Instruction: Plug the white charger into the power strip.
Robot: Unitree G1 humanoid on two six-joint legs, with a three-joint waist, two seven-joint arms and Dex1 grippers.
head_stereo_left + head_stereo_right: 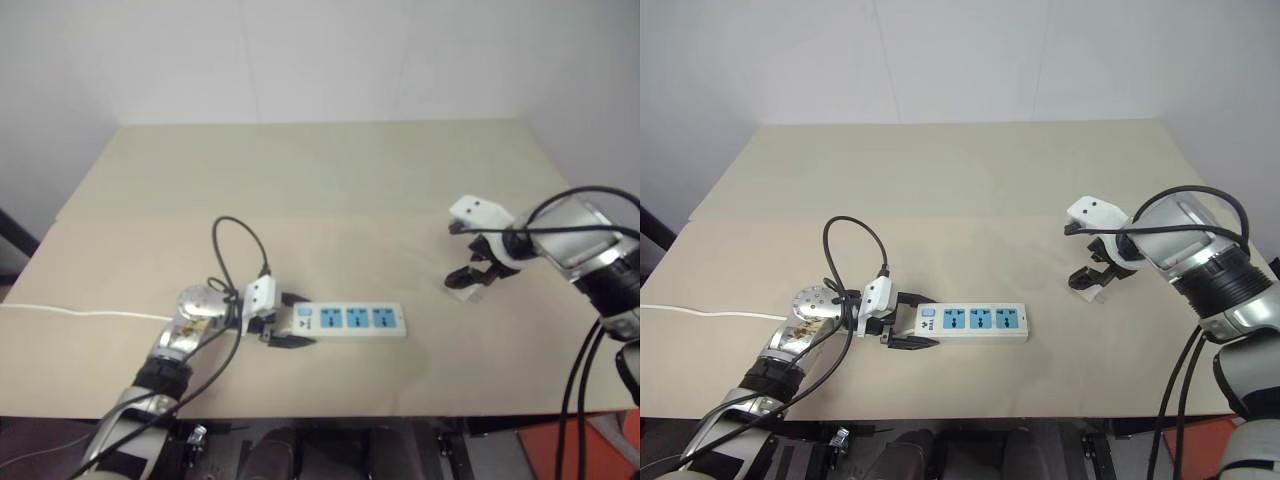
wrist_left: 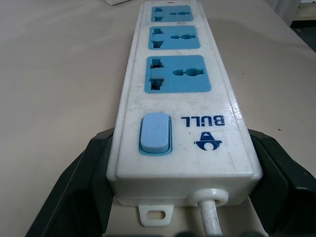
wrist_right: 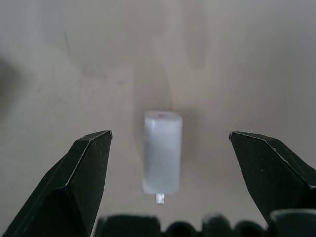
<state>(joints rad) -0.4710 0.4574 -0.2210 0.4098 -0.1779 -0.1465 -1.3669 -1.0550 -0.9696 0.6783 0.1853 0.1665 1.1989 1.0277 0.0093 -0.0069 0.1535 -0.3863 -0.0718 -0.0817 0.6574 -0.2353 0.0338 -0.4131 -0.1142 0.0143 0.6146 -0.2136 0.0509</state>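
Strip: power strip (image 1: pixel 352 321) near-left on table (image 1: pixel 330 190); switch end braced between left gripper's (image 1: pixel 283 320) fingers
Charger: white charger (image 3: pixel 162 150) right, lying beneath right gripper (image 3: pixel 170 148); claw released, wide
Advice: centre fingers, descend straight, clench the flat sides squarely

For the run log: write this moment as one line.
left pincer: closed around switch end of power strip | right pincer: open, above charger, not touching | charger: lying on table, unplugged

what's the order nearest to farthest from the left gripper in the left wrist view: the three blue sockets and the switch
1. switch, at the strip's end between the gripper's fingers.
2. first socket, just beyond the switch.
3. middle socket.
4. last socket, at the far end.
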